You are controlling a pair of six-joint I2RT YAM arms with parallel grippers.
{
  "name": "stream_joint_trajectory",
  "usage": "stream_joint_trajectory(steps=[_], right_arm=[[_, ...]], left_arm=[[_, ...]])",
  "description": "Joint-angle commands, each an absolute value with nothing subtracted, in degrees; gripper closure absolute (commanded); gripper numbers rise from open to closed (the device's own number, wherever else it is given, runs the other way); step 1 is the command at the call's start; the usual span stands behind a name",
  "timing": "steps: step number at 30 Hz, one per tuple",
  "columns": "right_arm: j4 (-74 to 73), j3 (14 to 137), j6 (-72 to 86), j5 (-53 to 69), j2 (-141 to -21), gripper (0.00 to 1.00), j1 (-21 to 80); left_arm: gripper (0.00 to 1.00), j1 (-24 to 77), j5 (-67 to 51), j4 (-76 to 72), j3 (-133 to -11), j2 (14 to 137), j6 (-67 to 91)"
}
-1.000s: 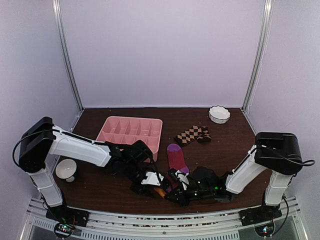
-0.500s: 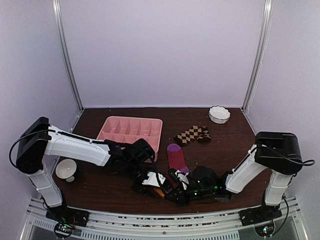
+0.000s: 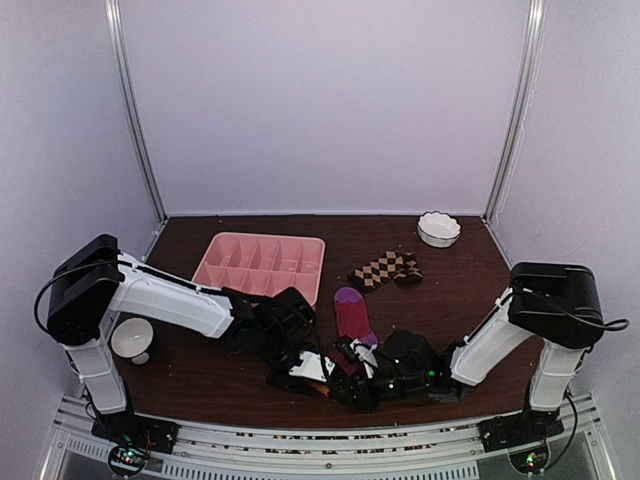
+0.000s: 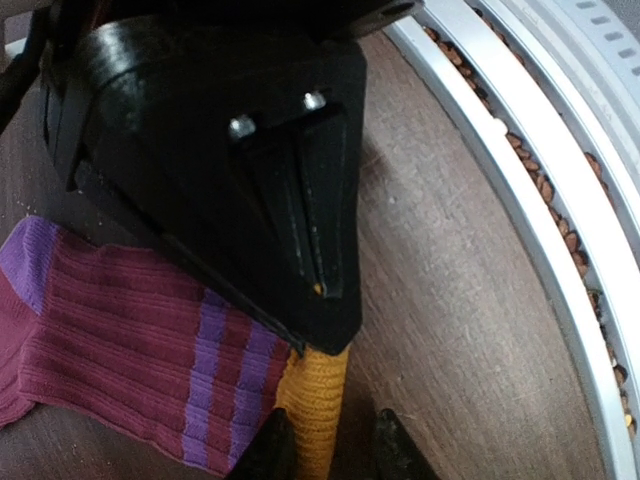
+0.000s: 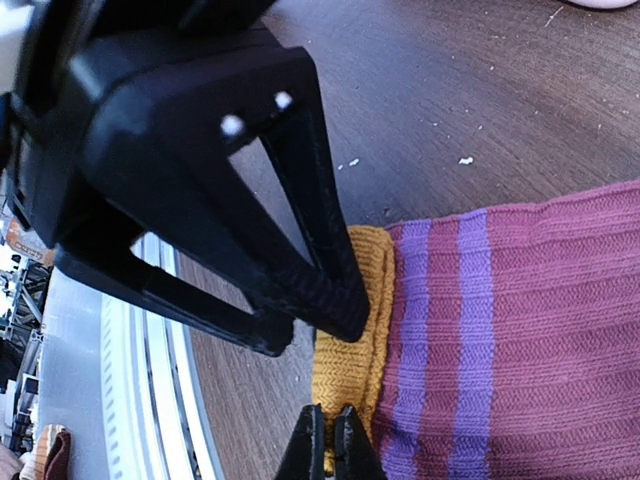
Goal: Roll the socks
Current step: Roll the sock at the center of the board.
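Note:
The magenta-pink sock (image 3: 352,314) lies flat near the table's front, purple toe away from me, its striped cuff (image 4: 215,370) and orange cuff edge (image 5: 352,345) towards the rail. My right gripper (image 5: 330,442) is shut on the orange edge, pinching it low over the table. My left gripper (image 4: 333,447) comes from the other side. Its jaws straddle the same orange edge: one finger touches the fabric and a gap remains at the other. In the top view both grippers meet at the cuff, left gripper (image 3: 316,374), right gripper (image 3: 342,370). The brown-and-tan checkered sock (image 3: 386,268) lies apart, further back.
A pink divided tray (image 3: 262,262) stands at the back left. A white bowl (image 3: 438,229) sits in the back right corner and a white cup (image 3: 132,338) under the left arm. The aluminium rail (image 4: 520,190) runs close along the front edge.
My left gripper has slid right along the front edge up to the cuff and its jaws have narrowed around the orange edge. The right gripper has kept its grip and place.

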State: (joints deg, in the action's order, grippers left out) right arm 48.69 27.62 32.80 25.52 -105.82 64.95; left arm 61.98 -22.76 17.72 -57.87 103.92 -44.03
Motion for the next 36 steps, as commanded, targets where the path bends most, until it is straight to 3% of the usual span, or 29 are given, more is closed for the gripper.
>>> stream_joint_trajectory(steps=[1,8,11,13,15,29,31,33,34,35,36], right_arm=[[39.93,25.65,33.93,26.34,-108.78,1.0,64.62],[41.84,24.75,34.83,27.16,-108.37,1.0,64.14],[42.17,24.09,34.02,25.67,-107.08,1.0,64.2],[41.73,23.32,32.61,23.38,-105.37,0.9,64.4],[40.65,22.52,30.42,20.53,-102.98,0.87,64.92],[28.31,19.31,19.27,-9.24,-84.91,0.71,72.86],[24.52,20.52,17.45,-15.17,-82.97,0.6,75.67],[20.66,21.86,16.8,-22.19,-81.97,0.4,78.66],[19.38,22.1,17.09,-26.28,-81.5,0.08,79.55],[18.51,22.1,18.34,-30.22,-80.84,0.01,80.26],[17.83,22.01,19.62,-34.5,-80.23,0.0,80.59]], left_arm=[[0.76,62.14,-21.31,15.17,-57.11,106.02,-44.41],[1.0,62.14,-20.94,15.52,-56.41,106.43,-43.94],[1.0,61.98,-21.96,18.54,-58.7,107.85,-42.5],[1.0,61.68,-23.72,21.66,-60.79,109.18,-41.54],[1.0,61.42,-25.49,24.62,-62.67,110.32,-40.5],[1.0,59.59,-35.15,40.84,-74.07,119.1,-35.07],[1.0,59.59,-36.15,43.54,-76.55,120.69,-34.59],[1.0,59.59,-36.89,46.45,-80.2,122.77,-33.95],[1.0,59.63,-37.24,48.08,-81.82,123.88,-33.78],[1.0,59.6,-37.26,49.66,-83.45,125.49,-33.71],[1.0,59.61,-37.2,50.7,-84.71,126.59,-33.68]])
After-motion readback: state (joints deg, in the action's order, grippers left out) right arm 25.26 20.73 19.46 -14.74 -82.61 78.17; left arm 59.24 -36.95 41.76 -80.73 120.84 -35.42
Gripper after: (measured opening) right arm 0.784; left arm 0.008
